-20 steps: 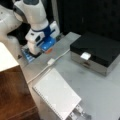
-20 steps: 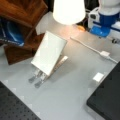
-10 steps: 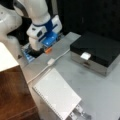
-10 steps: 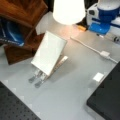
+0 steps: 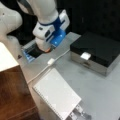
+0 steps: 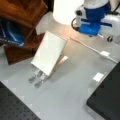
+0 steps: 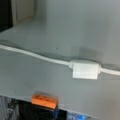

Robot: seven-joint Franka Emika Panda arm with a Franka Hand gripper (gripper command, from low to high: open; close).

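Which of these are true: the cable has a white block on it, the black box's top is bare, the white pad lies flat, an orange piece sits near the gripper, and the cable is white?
1. The cable has a white block on it. True.
2. The black box has a bare top. True.
3. The white pad lies flat on the table. False: it leans tilted on a stand.
4. An orange piece sits near the gripper. True, right below it in a front view.
5. The cable is white. True.
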